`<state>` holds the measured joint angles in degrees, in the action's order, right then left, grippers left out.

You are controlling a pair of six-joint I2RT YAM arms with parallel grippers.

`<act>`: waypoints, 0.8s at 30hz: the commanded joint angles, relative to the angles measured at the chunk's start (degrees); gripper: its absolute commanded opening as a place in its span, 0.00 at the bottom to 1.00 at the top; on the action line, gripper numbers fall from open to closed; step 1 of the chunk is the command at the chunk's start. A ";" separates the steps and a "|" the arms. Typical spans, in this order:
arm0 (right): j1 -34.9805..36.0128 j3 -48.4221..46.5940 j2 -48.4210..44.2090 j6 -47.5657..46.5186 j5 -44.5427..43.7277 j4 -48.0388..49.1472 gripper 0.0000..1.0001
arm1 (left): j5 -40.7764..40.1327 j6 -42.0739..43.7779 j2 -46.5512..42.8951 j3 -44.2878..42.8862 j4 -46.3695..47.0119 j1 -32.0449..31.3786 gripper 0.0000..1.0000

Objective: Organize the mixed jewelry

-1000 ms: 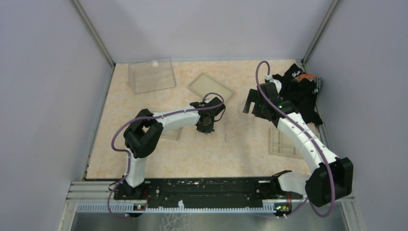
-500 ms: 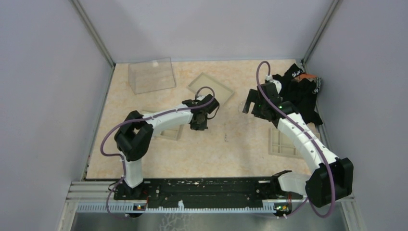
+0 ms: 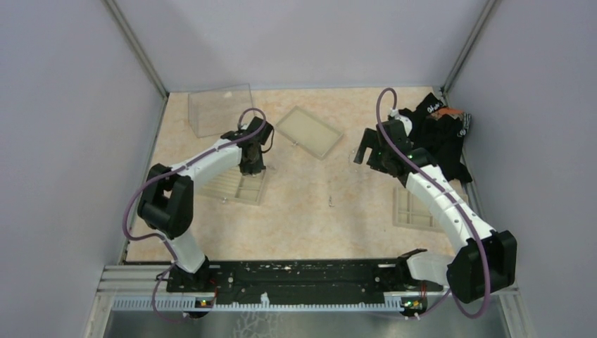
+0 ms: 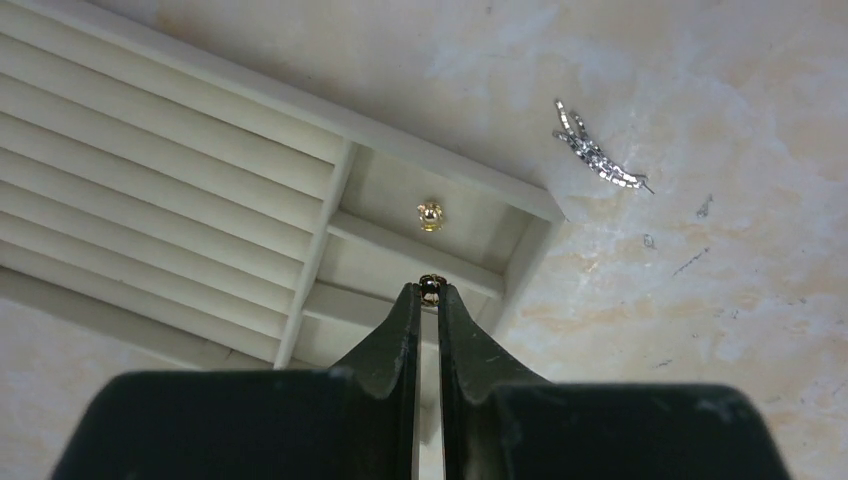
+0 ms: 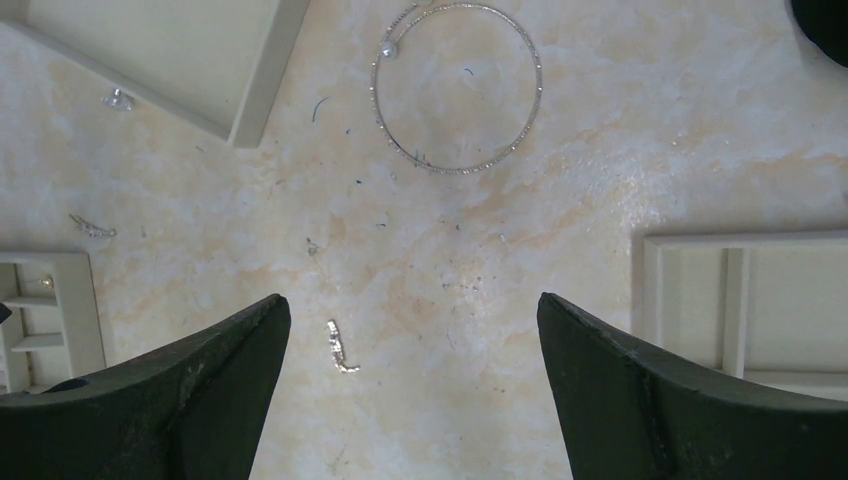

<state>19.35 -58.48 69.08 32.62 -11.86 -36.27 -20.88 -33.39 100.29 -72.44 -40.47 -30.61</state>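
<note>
My left gripper (image 4: 430,292) is shut on a tiny dark stud (image 4: 431,283), pinched at the very fingertips. It hangs over the small compartments of a beige slotted tray (image 4: 200,140), where a gold stud (image 4: 430,214) lies. A silvery leaf-shaped piece (image 4: 598,155) rests on the table beside that tray. In the top view the left gripper (image 3: 252,167) stands at the tray's far corner (image 3: 239,189). My right gripper (image 5: 412,310) is open above the table. A thin silvery loop (image 5: 460,171) lies ahead of it, and a small silvery piece (image 5: 340,348) sits near its left finger.
A clear plastic box (image 3: 222,113) stands at the back left, with a flat beige tray (image 3: 308,132) next to it. Another compartmented tray (image 3: 415,209) lies under the right arm. A black cloth heap (image 3: 440,134) fills the back right corner.
The left arm has swung left from the middle of the table to the slotted tray, still shut on the stud. The right arm has not moved.
</note>
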 commanded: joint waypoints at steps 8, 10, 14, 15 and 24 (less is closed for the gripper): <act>-0.08 -1.47 0.97 2.07 -0.10 2.23 0.92 | -1.23 4.46 2.67 -0.95 4.89 2.56 0.39; -0.08 -1.56 1.10 2.28 -0.16 2.10 0.92 | -1.02 5.07 2.88 -1.77 5.04 2.58 0.48; -0.08 -1.78 1.10 2.57 -0.97 1.37 0.92 | 1.62 5.92 0.59 -3.84 4.43 1.64 0.48; -0.10 -1.69 0.95 2.68 -1.38 1.19 0.92 | 2.45 6.42 -0.37 -3.89 4.89 0.90 0.49; -0.06 0.20 -0.51 2.12 0.54 1.50 0.90 | 5.61 8.02 1.25 -6.75 4.57 -7.95 0.55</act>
<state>19.35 -58.48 70.26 34.76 -12.51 -36.07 -16.95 -26.37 100.38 -76.77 -35.90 -35.14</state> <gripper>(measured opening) 0.913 0.543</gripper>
